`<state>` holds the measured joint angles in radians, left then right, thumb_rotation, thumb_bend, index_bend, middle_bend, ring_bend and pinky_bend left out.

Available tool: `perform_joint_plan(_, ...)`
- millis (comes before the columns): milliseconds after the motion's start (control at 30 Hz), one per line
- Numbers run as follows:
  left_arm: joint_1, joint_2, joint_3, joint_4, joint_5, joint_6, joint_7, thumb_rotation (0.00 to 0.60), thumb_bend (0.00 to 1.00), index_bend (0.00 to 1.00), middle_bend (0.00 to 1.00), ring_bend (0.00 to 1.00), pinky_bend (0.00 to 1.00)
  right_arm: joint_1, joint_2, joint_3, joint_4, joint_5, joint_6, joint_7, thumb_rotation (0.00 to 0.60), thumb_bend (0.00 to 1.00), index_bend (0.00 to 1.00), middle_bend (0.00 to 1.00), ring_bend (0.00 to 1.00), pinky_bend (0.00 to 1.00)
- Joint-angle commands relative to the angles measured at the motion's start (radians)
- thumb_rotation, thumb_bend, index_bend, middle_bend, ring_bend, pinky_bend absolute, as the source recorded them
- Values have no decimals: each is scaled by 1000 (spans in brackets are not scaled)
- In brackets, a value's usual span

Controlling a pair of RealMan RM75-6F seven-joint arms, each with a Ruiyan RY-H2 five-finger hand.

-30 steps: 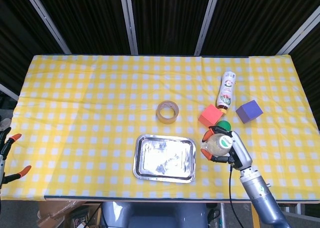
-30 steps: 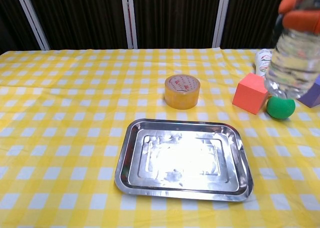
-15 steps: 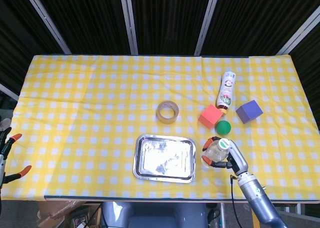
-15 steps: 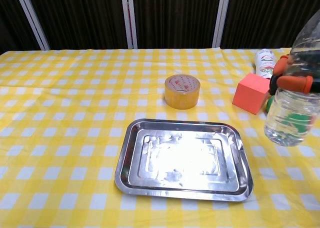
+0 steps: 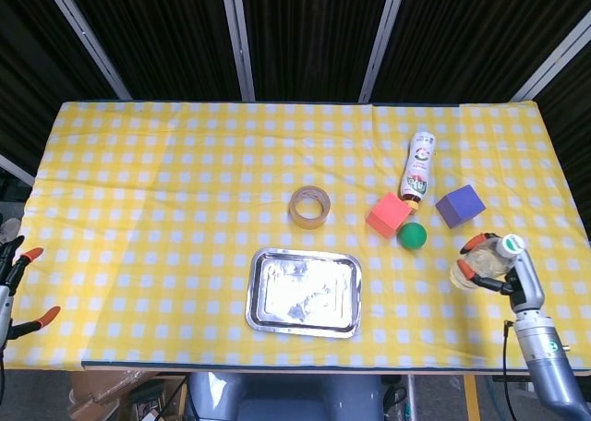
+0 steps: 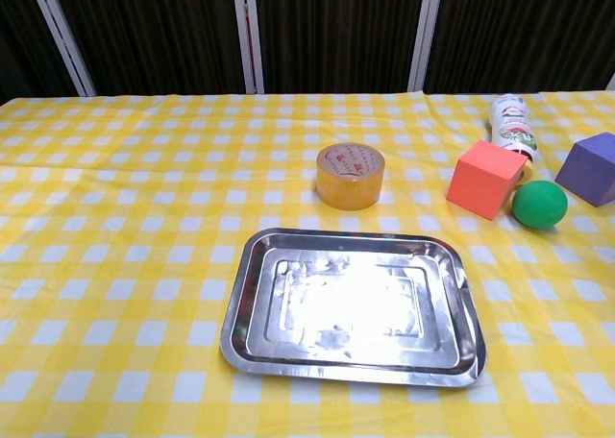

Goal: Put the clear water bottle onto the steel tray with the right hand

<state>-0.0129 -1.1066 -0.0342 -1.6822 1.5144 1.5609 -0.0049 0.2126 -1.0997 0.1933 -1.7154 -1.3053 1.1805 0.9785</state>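
Note:
The clear water bottle point(image 5: 469, 270) is held in my right hand point(image 5: 501, 266) near the table's front right, well to the right of the steel tray point(image 5: 305, 254). Orange fingertips point(image 5: 474, 244) wrap around the bottle, and its white cap points toward the wrist. The chest view shows the tray point(image 6: 250, 304) with nothing in it, and neither the bottle nor the right hand. My left hand point(image 5: 17, 287) hangs off the table's left edge, fingers apart and holding nothing.
Behind the tray sits a tape roll point(image 5: 309, 207) point(image 6: 350, 175). To its right are a red cube point(image 5: 388, 214) point(image 6: 484, 179), a green ball point(image 5: 412, 235) point(image 6: 539, 205), a purple cube point(image 5: 460, 206) point(image 6: 588, 168) and a white bottle point(image 5: 419, 166) point(image 6: 511, 121) lying down.
My right hand has carried the bottle to the right, away from the tray's edge and past the green ball. It has left the chest view.

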Motion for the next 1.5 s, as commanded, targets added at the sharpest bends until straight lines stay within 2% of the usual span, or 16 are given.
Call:
perform_joint_plan(33, -2, -5, 2, -3, 3, -2, 11, 600, 178, 161, 4, 0, 0, -20, 28, -7, 14, -28, 5, 39, 600, 778, 776, 612, 439, 204)
perform_joint_plan(200, -2, -8, 2, -7, 6, -1, 18, 600, 178, 161, 4, 0, 0, -3, 18, -47, -73, -121, -17, 14, 600, 778, 776, 612, 439, 204)
perform_joint_plan(333, 0, -3, 0, -5, 3, 4, 5, 600, 177, 161, 4, 0, 0, 31, -38, -72, -170, -172, -45, -42, 600, 778, 776, 612, 439, 204)
perform_joint_plan(400, 1, 3, -5, 0, -5, 3, -14, 600, 177, 161, 4, 0, 0, 72, -82, -99, -247, -231, -101, -46, 600, 778, 776, 612, 439, 204)
perform_joint_plan(533, 0, 9, -6, 6, -7, 1, -30, 600, 178, 161, 4, 0, 0, 88, -93, -116, -269, -245, -115, -58, 600, 778, 776, 612, 439, 203)
perform_joint_plan(767, -1, 11, -7, 9, -10, -2, -39, 600, 177, 161, 4, 0, 0, 73, -60, -111, -221, -205, -74, -47, 600, 778, 776, 612, 439, 204)
perform_joint_plan(967, -3, 6, -4, 4, -6, -7, -22, 600, 177, 161, 4, 0, 0, 23, -10, -75, -115, -118, 16, -32, 600, 778, 776, 612, 439, 204)
perform_joint_plan(1167, -6, -2, -1, 0, -4, -10, -1, 600, 177, 161, 4, 0, 0, -7, 19, -56, -55, -94, 60, 29, 600, 778, 776, 612, 439, 204)
perform_joint_plan(1267, -6, -4, -1, -1, -5, -12, 3, 600, 177, 161, 4, 0, 0, -14, 3, -62, -43, -105, 73, 20, 600, 778, 776, 612, 439, 204)
perform_joint_plan(1500, -4, -2, -2, 0, -6, -7, -3, 600, 177, 161, 4, 0, 0, 19, -110, -77, -75, -150, 63, -109, 600, 778, 776, 612, 439, 204)
